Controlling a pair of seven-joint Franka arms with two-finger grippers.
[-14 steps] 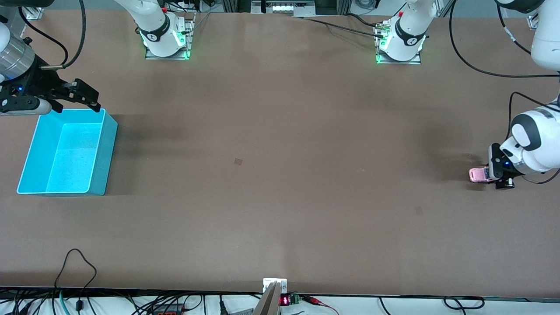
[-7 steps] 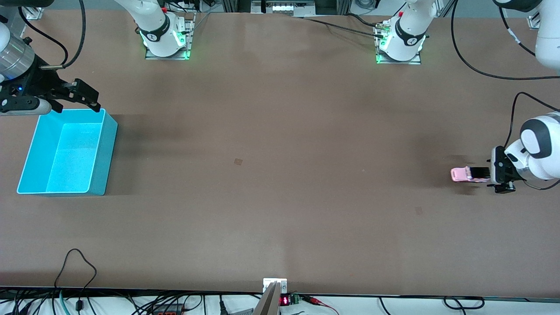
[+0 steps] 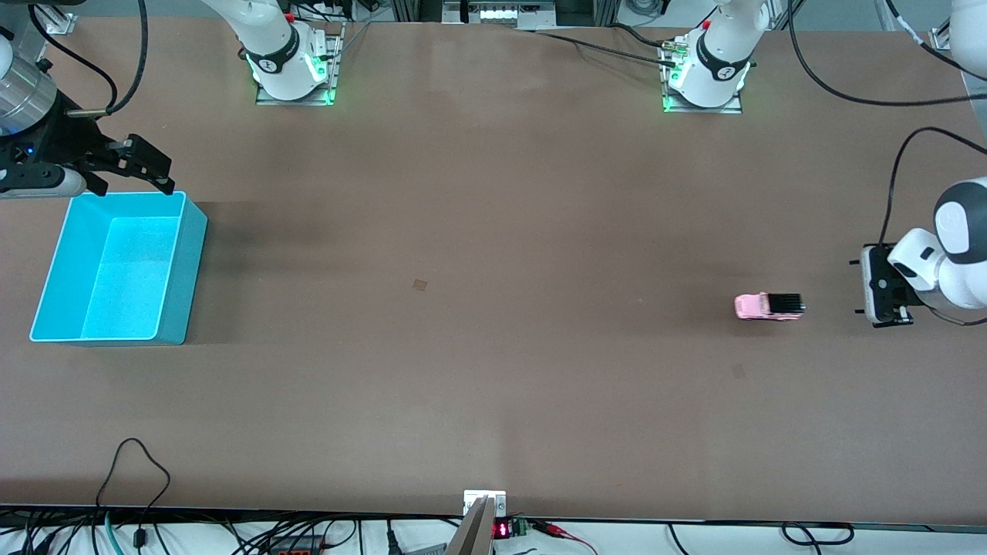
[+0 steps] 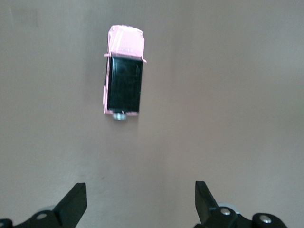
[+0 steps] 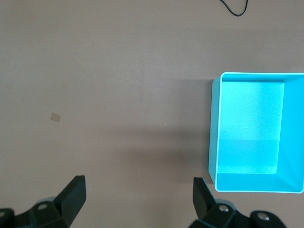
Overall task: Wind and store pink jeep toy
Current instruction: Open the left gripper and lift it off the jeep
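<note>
Jeep (image 3: 769,307) sits on table, apart from left gripper (image 3: 857,287), fingers wide, empty. Right gripper (image 3: 146,166) waits wide over bin (image 3: 181,262) edge.

The toy jeep (image 3: 769,307) is light pink with a black roof panel. The bin (image 3: 179,274) is plain cyan inside and out. The table (image 3: 493,347) is uniform matte brown, the arms white, and the gripper fingers (image 4: 73,204) black.

High front camera — downward wrist cameras
</note>
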